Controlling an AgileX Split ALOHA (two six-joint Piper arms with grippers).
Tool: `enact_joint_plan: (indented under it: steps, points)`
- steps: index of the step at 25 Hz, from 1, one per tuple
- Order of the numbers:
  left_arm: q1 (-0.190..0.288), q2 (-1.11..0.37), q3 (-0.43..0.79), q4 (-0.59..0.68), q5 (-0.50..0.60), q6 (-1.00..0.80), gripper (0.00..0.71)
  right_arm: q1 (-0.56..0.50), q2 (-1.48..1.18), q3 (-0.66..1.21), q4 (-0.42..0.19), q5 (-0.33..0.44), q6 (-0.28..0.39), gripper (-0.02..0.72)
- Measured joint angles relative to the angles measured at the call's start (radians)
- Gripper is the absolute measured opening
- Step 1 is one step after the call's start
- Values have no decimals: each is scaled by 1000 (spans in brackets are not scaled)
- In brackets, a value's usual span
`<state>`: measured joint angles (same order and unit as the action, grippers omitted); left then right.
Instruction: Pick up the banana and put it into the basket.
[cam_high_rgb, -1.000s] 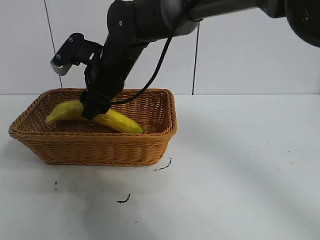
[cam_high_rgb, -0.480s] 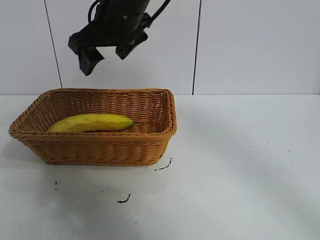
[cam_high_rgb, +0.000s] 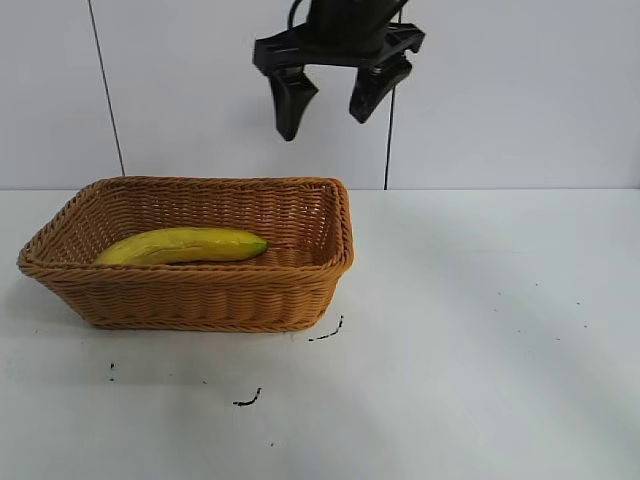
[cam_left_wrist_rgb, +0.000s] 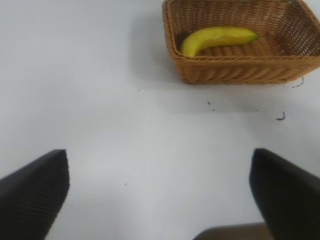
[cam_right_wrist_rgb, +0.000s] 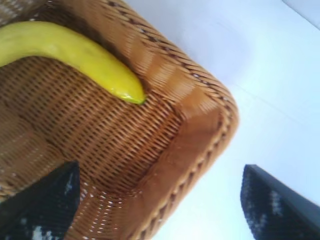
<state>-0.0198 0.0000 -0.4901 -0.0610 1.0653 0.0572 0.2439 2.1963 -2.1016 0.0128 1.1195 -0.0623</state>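
The yellow banana (cam_high_rgb: 183, 245) lies flat inside the tan wicker basket (cam_high_rgb: 200, 298) at the table's left; it also shows as the banana (cam_left_wrist_rgb: 216, 37) in the basket (cam_left_wrist_rgb: 235, 75) and the banana (cam_right_wrist_rgb: 70, 52) on the basket's weave (cam_right_wrist_rgb: 200, 115). My right gripper (cam_high_rgb: 330, 105) hangs open and empty high above the basket's right end, well clear of the rim. Its dark fingertips (cam_right_wrist_rgb: 277, 205) frame the basket's corner. My left gripper (cam_left_wrist_rgb: 160, 195) stands open over bare table, far from the basket.
The white table (cam_high_rgb: 480, 330) stretches to the right of the basket, with a few small black marks (cam_high_rgb: 247, 400) in front of it. A white panelled wall (cam_high_rgb: 500, 90) stands behind.
The right gripper let go of the banana, rose out of the basket and moved to the right. The banana settled flat in the basket.
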Motion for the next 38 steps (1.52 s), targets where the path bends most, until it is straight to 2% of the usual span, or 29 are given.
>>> enact_joint_plan:
  steps: [4, 8, 18, 21, 26, 38]
  points:
    - [0, 0, 0, 0, 0, 0, 695, -114, 0, 0, -3, 43, 1, 626]
    - [0, 0, 0, 0, 0, 0, 695, -176, 0, 0, 0, 67, 3, 626]
    - [0, 0, 0, 0, 0, 0, 695, -192, -5, 4, 8, 96, 26, 626]
    - [0, 0, 0, 0, 0, 0, 695, -192, -53, 61, 22, 95, 34, 626]
    - [0, 0, 0, 0, 0, 0, 695, -192, -231, 289, 41, 95, 37, 626]
    - [0, 0, 0, 0, 0, 0, 695, -192, -833, 929, 41, 97, 25, 626]
